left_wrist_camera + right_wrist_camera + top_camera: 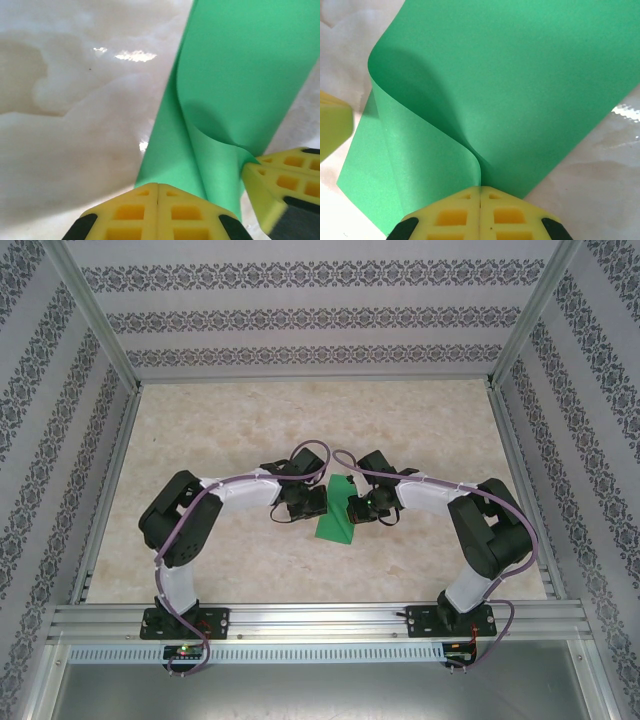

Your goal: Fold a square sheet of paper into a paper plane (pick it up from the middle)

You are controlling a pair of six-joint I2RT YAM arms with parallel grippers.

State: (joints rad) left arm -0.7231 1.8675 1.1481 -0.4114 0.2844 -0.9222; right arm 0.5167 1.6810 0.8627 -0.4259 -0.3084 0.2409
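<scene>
Square sheet of paper [336, 521] near the centre of the marble-look surface [240, 430], curled over on itself, loose bend unflattened. Right gripper [480, 193] clenched on the bend. Left gripper [158, 192] clenched but empty beside the sheet's edge, opposite side. Both wrists crowd the sheet; patterned walls [300, 300] well apart.

Green paper [336, 520], beige seemingly marbled table [300, 420], floral-striped walls [300, 320].

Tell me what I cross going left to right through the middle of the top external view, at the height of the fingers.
In order: left arm's elbow → left fingers → green paper sheet → right fingers → right arm's elbow. Both pairs of fingers are shut, only the right ones on the sheet.
</scene>
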